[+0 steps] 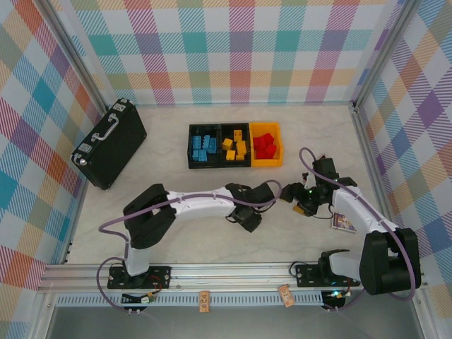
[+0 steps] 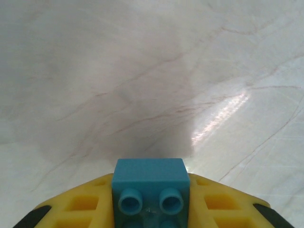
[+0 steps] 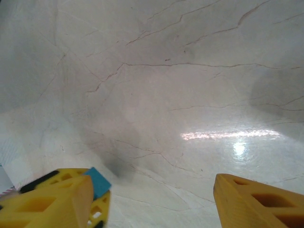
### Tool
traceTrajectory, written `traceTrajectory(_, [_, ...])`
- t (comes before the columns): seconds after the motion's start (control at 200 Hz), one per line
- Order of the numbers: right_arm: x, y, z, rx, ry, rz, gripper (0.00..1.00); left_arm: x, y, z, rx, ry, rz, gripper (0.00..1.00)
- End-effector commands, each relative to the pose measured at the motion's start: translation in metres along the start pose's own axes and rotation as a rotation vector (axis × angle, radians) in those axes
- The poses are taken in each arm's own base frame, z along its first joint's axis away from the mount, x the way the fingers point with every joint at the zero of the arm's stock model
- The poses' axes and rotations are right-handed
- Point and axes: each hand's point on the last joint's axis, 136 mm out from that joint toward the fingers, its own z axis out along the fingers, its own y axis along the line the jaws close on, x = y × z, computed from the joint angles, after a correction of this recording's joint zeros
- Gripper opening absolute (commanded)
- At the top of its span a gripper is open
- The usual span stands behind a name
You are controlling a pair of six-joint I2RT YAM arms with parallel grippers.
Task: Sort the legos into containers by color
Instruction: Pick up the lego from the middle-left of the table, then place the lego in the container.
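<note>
Nearward and to the right of the bin of blue bricks (image 1: 204, 166), over bare bench (image 2: 142, 71): left gripper (image 2: 151, 194), fingers (image 2: 80, 206) pinching one blue lego (image 2: 149, 178) by opposite side walls, studs toward the wrist camera. Judged light, rigid and smooth-sided; the flat walls give the surest hold. Right gripper (image 3: 152, 194), farther right of that bin: fingers (image 3: 247, 197) spread, nothing between them.

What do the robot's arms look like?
The left arm and the right arm have long white links and chunky black joints. A purple cable loops along each one. The left pincer and right pincer have yellow plastic fingers with hollow square pockets.
</note>
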Motion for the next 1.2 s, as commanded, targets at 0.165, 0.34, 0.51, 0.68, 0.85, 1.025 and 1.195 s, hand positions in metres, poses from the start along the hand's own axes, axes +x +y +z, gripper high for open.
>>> traceTrajectory(0.165, [-0.021,0.045,-0.006,-0.106,-0.021,-0.052,0.68,-0.023,0.073,-0.044,-0.072,-0.137,-0.269,0.27])
traceTrajectory(0.34, [-0.033,0.08,0.001,-0.134,-0.022,-0.122,0.68,-0.039,0.123,-0.065,-0.098,-0.191,-0.44,0.27])
traceTrajectory(0.51, [-0.045,0.115,0.007,-0.161,-0.023,-0.181,0.68,-0.053,0.176,-0.082,-0.168,-0.201,-0.555,0.27])
traceTrajectory(0.68, [-0.054,0.137,0.011,-0.174,-0.017,-0.216,0.68,-0.068,0.222,-0.089,-0.188,-0.209,-0.65,0.27])
traceTrajectory(0.85, [-0.064,0.155,0.013,-0.187,-0.017,-0.239,0.68,-0.082,0.265,-0.089,-0.22,-0.21,-0.717,0.27])
traceTrajectory(1.025, [-0.069,0.166,0.014,-0.191,-0.015,-0.259,0.68,-0.099,0.3,-0.082,-0.255,-0.193,-0.746,0.28])
traceTrajectory(1.195, [-0.07,0.167,0.016,-0.186,-0.009,-0.261,0.68,-0.111,0.326,-0.069,-0.303,-0.158,-0.749,0.28])
